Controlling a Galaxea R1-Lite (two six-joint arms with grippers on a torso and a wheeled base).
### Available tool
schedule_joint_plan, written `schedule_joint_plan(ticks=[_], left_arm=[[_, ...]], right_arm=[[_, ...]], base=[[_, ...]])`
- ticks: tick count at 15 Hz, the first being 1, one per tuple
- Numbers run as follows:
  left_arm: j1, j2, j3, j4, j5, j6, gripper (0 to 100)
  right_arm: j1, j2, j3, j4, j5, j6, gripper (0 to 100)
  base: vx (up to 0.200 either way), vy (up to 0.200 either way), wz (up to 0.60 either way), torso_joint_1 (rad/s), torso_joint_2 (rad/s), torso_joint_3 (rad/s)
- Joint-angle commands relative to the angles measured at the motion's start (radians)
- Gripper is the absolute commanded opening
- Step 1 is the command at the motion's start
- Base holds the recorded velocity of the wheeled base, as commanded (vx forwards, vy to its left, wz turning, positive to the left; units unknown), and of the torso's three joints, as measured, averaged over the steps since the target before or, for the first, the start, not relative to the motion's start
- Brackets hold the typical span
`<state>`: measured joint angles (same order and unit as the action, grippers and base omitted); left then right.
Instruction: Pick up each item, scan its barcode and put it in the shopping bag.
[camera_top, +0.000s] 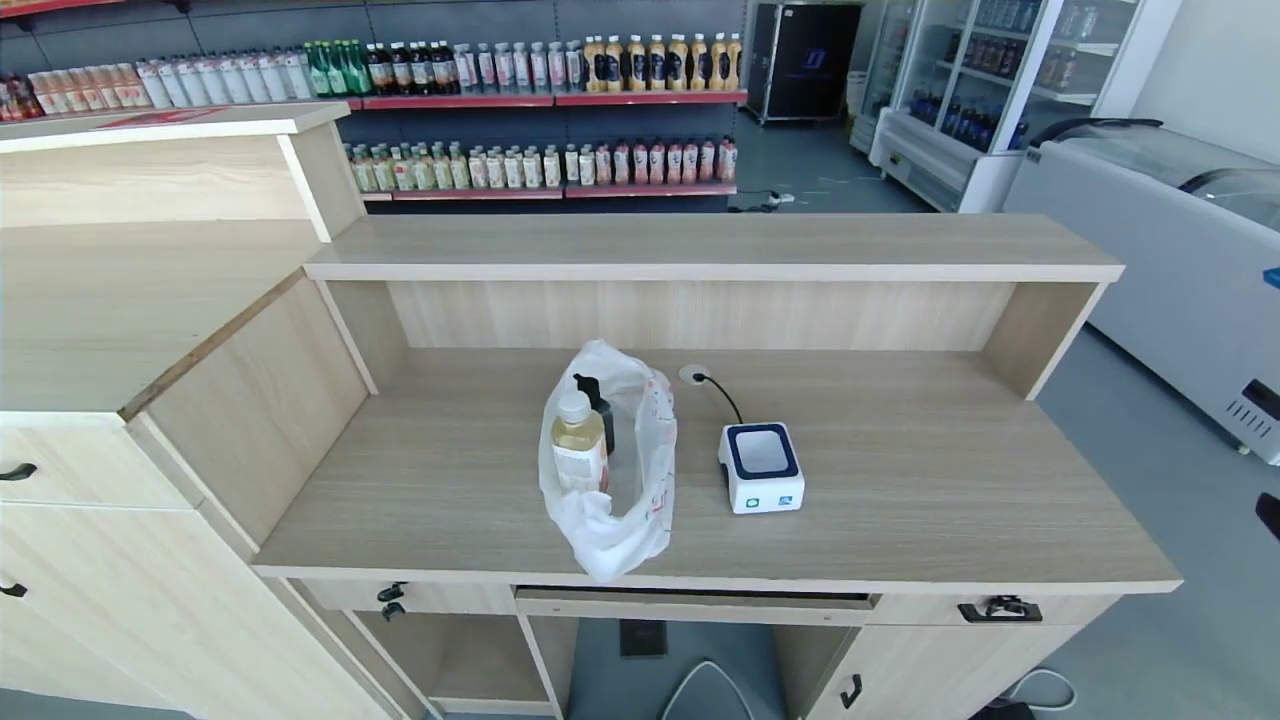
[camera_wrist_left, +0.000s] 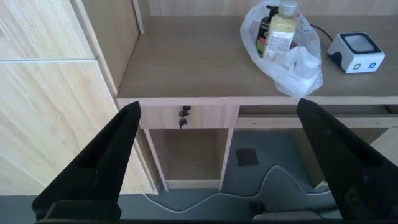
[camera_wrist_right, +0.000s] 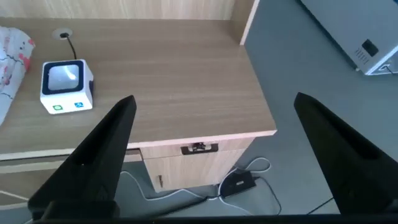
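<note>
Standing upright in shopping bag (camera_top: 606, 540): bottle (camera_top: 579, 450), cap up | scanner (camera_top: 762, 467) beside | L jaws wide | R jaws wide

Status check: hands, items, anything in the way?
Left hand open, empty, raised before counter. Right hand same. Pale bottle and dark bottle standing in shopping bag, scanner beside it. Nothing blocking bag.

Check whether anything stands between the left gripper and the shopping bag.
Nothing visible does. The left gripper, fingers open, is out in front of the light wooden counter; the white plastic shopping bag, holding two bottles, stands near its front edge, bare wood before it.
</note>
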<state>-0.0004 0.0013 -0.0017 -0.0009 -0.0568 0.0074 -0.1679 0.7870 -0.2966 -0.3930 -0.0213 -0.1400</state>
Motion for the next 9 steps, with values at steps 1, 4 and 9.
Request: schedule_joint_plan(ticks=[1, 4, 9], left_arm=[[0.000, 0.000, 0.000, -0.001, 0.000, -0.001, 100], [0.000, 0.000, 0.000, -0.001, 0.000, 0.000, 100], [0.000, 0.000, 0.000, -0.001, 0.000, 0.000, 100]], right_arm=[[0.091, -0.212, 0.237, -0.056, 0.004, 0.085, 100], [0.113, -0.410, 0.297, 0.040, 0.026, 0.077, 100], [0.120, -0.620, 0.297, 0.258, 0.061, 0.074, 100]], base=[[0.000, 0.000, 0.00, 0.000, 0.00, 0.000], [0.000, 0.000, 0.00, 0.000, 0.00, 0.000], [0.000, 0.000, 0.00, 0.000, 0.00, 0.000]])
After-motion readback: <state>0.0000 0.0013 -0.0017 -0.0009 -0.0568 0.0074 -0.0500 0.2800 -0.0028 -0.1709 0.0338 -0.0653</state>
